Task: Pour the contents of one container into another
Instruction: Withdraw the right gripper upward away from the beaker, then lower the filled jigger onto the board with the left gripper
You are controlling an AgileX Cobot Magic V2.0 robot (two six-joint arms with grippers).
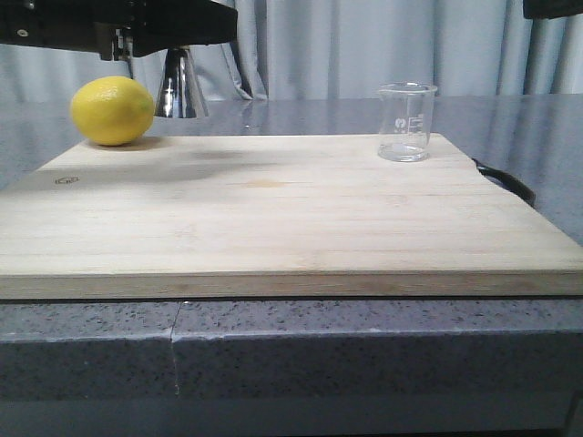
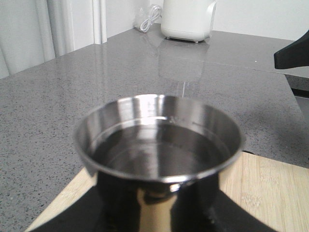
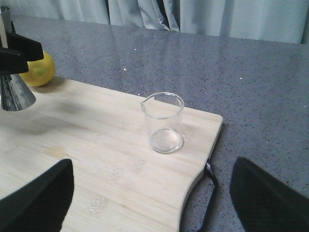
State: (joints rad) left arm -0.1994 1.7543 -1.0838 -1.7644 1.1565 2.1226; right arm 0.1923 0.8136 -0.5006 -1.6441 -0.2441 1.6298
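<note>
The small clear glass beaker [image 1: 406, 121] stands upright and looks empty at the far right of the wooden board [image 1: 273, 218]; in the right wrist view the beaker [image 3: 164, 122] shows its pouring lip. My left gripper [image 1: 173, 41] is shut on a steel jigger [image 1: 181, 86], held upright above the board's far left corner. Seen from the left wrist, the jigger [image 2: 157, 145] seems to hold clear liquid, and the left gripper [image 2: 154, 215] clasps its waist. My right gripper [image 3: 152, 193] is open over the board's right near corner, apart from the beaker.
A yellow lemon [image 1: 112, 110] rests on the board's far left, just beside the jigger. A black strap handle [image 1: 510, 180] sticks out from the board's right edge. Grey speckled counter [image 1: 528, 118] surrounds the board; a white appliance [image 2: 188, 19] stands far off.
</note>
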